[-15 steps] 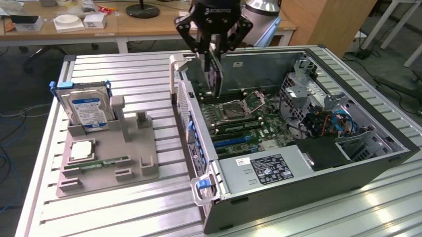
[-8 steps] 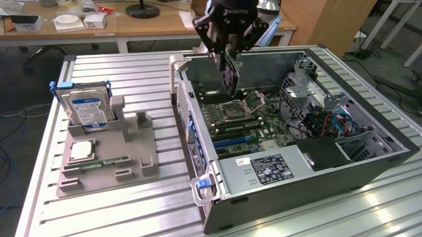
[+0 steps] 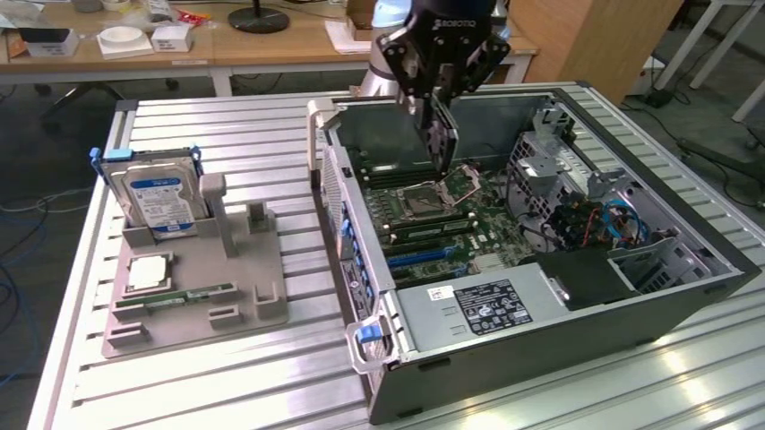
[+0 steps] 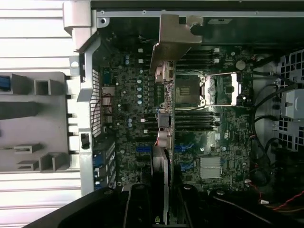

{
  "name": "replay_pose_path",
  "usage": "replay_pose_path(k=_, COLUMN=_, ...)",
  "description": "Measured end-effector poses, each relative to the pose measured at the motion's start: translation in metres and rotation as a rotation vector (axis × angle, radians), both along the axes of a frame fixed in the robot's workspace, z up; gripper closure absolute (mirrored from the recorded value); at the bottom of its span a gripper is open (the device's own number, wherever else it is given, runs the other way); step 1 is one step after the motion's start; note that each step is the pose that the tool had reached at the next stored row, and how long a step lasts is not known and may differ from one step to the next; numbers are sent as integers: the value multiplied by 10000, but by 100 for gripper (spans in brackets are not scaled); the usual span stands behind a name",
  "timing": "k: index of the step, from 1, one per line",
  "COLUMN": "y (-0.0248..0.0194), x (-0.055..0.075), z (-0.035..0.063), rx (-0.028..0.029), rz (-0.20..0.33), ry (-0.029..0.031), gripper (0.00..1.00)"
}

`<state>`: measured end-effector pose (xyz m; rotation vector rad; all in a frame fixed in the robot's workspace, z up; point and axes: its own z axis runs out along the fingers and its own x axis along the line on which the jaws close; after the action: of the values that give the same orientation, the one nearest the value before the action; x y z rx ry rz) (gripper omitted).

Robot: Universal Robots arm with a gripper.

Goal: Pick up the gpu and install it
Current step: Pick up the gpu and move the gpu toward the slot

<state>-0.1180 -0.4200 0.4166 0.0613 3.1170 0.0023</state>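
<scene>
Above the open PC case (image 3: 562,349), the gripper (image 3: 438,90) is clamping the gpu (image 3: 440,139) upright, and it's hanging well above the motherboard (image 3: 502,235).

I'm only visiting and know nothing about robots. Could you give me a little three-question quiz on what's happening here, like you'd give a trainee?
1. True or false: the gripper is shut on the gpu, which hangs edge-down above the open computer case.
2. Where is the gpu? A: seated in a slot and let go. B: held by the gripper over the motherboard. C: lying flat outside the case.
3. Fill in: the blue-labelled ___ stands upright in the grey holder on the exterior view's left.

Key: 1 true. 2 B. 3 hard drive.
</scene>
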Motion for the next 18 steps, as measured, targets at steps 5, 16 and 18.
replay_pose_path(k=5, y=0, x=175, z=-17, rx=0, rz=1, ry=0, gripper=73)
replay_pose_path(k=16, y=0, x=571, z=-42, rx=0, rz=0, ry=0, gripper=73)
replay_pose_path(k=18, y=0, x=634, z=-45, rx=0, rz=1, ry=0, gripper=73)
